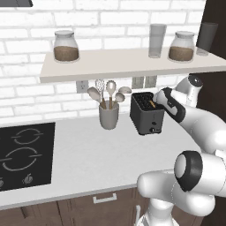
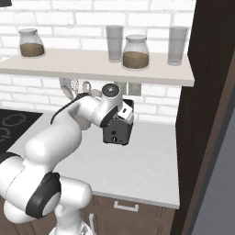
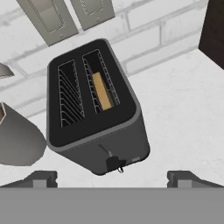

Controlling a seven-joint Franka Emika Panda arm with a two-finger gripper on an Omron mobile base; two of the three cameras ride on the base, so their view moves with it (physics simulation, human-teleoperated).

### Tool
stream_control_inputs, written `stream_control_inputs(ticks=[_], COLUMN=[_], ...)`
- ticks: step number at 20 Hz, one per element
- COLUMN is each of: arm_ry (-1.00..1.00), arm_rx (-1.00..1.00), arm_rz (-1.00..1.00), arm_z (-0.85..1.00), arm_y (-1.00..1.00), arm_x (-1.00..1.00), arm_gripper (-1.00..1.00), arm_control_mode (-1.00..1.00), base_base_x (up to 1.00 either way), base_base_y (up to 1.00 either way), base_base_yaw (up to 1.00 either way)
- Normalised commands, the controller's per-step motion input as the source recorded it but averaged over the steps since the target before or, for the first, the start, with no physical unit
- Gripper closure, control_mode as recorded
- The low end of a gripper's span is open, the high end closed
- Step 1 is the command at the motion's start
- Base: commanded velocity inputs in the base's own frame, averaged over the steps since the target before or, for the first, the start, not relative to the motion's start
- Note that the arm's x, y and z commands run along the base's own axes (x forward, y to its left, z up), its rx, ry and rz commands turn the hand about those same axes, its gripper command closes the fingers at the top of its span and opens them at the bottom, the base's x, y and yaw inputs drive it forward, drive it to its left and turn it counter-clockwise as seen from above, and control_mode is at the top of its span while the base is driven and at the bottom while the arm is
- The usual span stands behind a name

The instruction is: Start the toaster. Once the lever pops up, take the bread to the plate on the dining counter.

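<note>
The dark toaster (image 1: 146,115) stands on the grey-white counter against the brick wall, also seen from the other side as the toaster (image 2: 117,132). In the hand view the toaster (image 3: 94,113) lies just below, with the tan bread (image 3: 102,91) sunk in its right slot and a small lever knob (image 3: 113,162) on the near end face. A sliver of bread (image 1: 152,104) shows at the toaster's top. My gripper (image 3: 113,179) hovers above the toaster's near end, open, fingers spread wide and holding nothing; the gripper (image 1: 157,99) touches nothing. The plate and dining counter are out of view.
A grey utensil cup (image 1: 108,115) with spoons stands just left of the toaster. A black cooktop (image 1: 22,154) lies at the far left. A shelf (image 1: 128,66) with jars and glasses hangs overhead. A tall dark cabinet (image 2: 206,114) bounds the counter on the right.
</note>
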Motion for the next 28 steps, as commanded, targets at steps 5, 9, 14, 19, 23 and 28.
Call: stream_control_inputs(ticks=[5,9,14,19,23,28], arm_ry=[0.0,0.0,0.0,0.0,0.0,0.0], arm_rx=[0.0,0.0,0.0,0.0,0.0,0.0], arm_rz=[0.0,0.0,0.0,0.0,0.0,0.0], arm_z=[0.0,0.0,0.0,0.0,0.0,0.0], arm_y=[0.0,0.0,0.0,0.0,0.0,0.0], arm_x=[0.0,0.0,0.0,0.0,0.0,0.0], arm_gripper=[-1.0,-1.0,-1.0,-1.0,-1.0,-1.0], arm_control_mode=[-1.0,-1.0,-1.0,-1.0,-1.0,-1.0], base_base_x=[0.0,0.0,0.0,0.0,0.0,0.0], base_base_y=[0.0,0.0,0.0,0.0,0.0,0.0], base_base_yaw=[0.0,0.0,0.0,0.0,0.0,0.0])
